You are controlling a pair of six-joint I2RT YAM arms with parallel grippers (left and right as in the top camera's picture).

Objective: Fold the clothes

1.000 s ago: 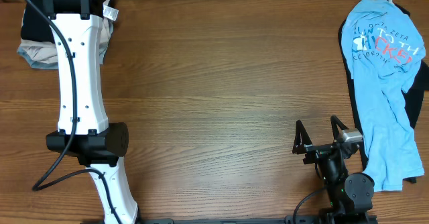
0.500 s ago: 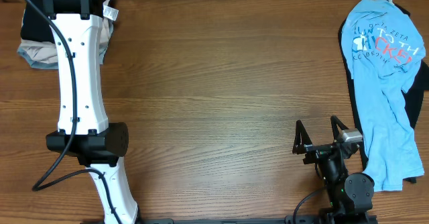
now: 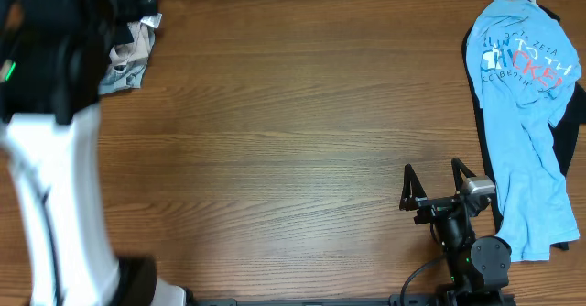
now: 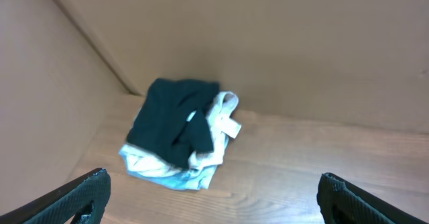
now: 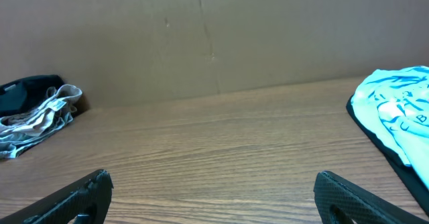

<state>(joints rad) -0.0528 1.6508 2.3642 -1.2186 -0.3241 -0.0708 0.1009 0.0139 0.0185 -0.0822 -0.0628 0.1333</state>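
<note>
- The left gripper [image 4: 213, 181] has its two fingers spread wide, with nothing between them; only the dark fingertips [image 4: 95, 182] show at the bottom edge of the wrist view.
- Ahead of it and slightly to its left, a small pile of clothes [image 4: 177, 135] lies on the table [image 4: 322, 150]: a dark piece on top, with white and pale grey pieces beneath.
- The pile sits in the corner where two brown walls [image 4: 281, 43] meet.
- In the overhead view the left arm [image 3: 41, 159] is blurred, and its gripper cannot be made out there.
- The right gripper [image 5: 212, 178] is also spread apart and empty, well above the wood.
- Ahead of it to the right, a blue T-shirt [image 5: 400, 106] with printed letters lies crumpled on a black garment [image 5: 377, 135].
- Far ahead to its left, the same pile of clothes lies by the back wall.
</note>
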